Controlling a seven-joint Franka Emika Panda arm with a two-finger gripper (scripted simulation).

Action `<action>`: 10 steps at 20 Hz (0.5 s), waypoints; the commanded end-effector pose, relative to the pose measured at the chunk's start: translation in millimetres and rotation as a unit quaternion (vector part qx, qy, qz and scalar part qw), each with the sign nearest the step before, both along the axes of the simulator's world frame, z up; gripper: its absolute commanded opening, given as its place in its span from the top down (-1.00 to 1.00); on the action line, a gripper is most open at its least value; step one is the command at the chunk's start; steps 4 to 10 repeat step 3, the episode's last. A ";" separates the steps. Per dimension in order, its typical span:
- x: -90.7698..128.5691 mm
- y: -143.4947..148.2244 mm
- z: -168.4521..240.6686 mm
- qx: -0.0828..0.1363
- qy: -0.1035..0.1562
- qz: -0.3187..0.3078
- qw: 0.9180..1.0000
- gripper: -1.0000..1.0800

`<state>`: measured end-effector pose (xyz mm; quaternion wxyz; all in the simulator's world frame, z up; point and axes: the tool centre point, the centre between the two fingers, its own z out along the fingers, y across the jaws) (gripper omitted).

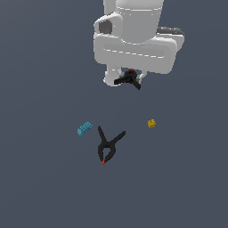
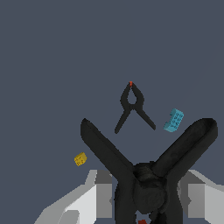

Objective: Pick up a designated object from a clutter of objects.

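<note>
Small black spring clamp [image 2: 148, 175] clenched between the fingers of the hand [image 1: 129, 80], lifted well above the floor.

Three obstacles lie on the counter [image 1: 40, 178]: larger black clamp [image 1: 107, 146], blue toy block [image 1: 84, 128] just beside it, yellow block [image 1: 152, 123] apart. Surrounding surface is open.

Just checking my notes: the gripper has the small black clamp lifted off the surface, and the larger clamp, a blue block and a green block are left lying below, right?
One detail is off: the block is yellow, not green, as the exterior view shows. The rest holds: the gripper has the small black clamp lifted, with the larger clamp and blue block below.
</note>
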<state>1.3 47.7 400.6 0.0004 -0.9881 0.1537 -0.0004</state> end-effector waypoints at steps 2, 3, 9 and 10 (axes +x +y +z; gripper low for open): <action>0.0 -0.9 3.6 0.000 0.000 0.000 1.000 1.00; 0.2 -0.8 3.5 0.000 0.000 0.000 1.000 1.00; 0.2 -0.8 3.5 0.000 0.000 0.000 1.000 1.00; 0.2 -0.8 3.5 0.000 0.000 0.000 1.000 1.00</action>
